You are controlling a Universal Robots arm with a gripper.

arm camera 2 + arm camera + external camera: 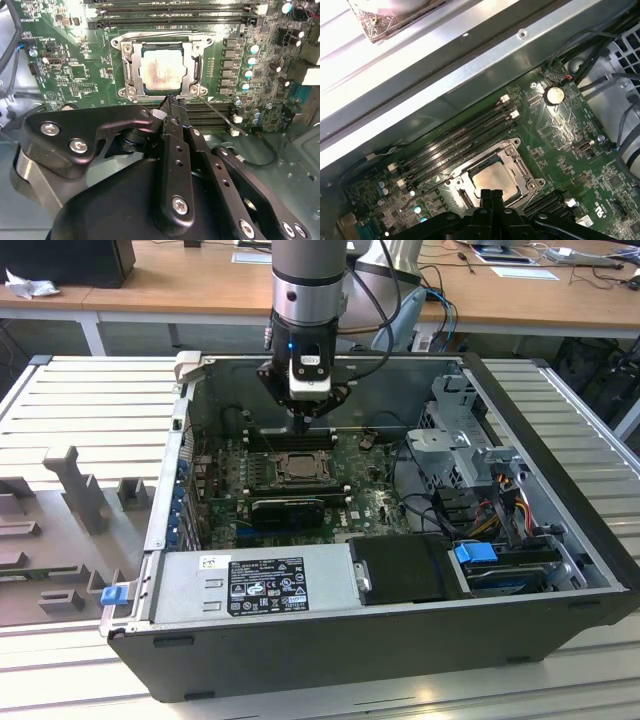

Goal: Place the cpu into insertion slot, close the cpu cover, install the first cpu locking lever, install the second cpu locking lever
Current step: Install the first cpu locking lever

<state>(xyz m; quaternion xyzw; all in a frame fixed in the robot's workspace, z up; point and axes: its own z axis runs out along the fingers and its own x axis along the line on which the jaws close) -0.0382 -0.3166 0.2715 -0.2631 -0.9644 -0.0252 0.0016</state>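
**CPU seated, cover down, gripper shut at the socket edge**

Around the socket: long black memory slots (170, 9) run along one side. A second slot bank (212, 119) runs along the other side, right by the fingertips. A row of capacitors (251, 61) stands just beside the socket. A thin metal lever (220, 114) sticks out at a slant from one socket corner across the second slot bank and is not lying flat. A black cable (257, 159) loops off the board edge nearby. Nothing covers the socket from above.

Gripper (172, 100): fingers pressed together, nothing visible between them. The tip sits at the edge of the cpu cover (129, 72), near the lever's root. Can't tell whether it touches either one.

The cpu (162, 70) is square and pale beige-silver, with a brownish smear mid-face. It lies flat in the insertion slot (297, 467). The cover is a silver-grey frame lying flat on top, and the chip shows through its window.

Setting: the green circuit board (560, 130) sits inside an open black computer case (400, 650).
- A power supply (250, 580) sits along the near wall.
- A black card (290, 510) lies between the power supply and the socket.
- A drive cage (455, 445) is at the exterior view's right.

The case rests on a ribbed metal table (90, 390). A grey moulded tray (60, 530) lies at the exterior view's left, and wooden desks (180, 280) stand behind.
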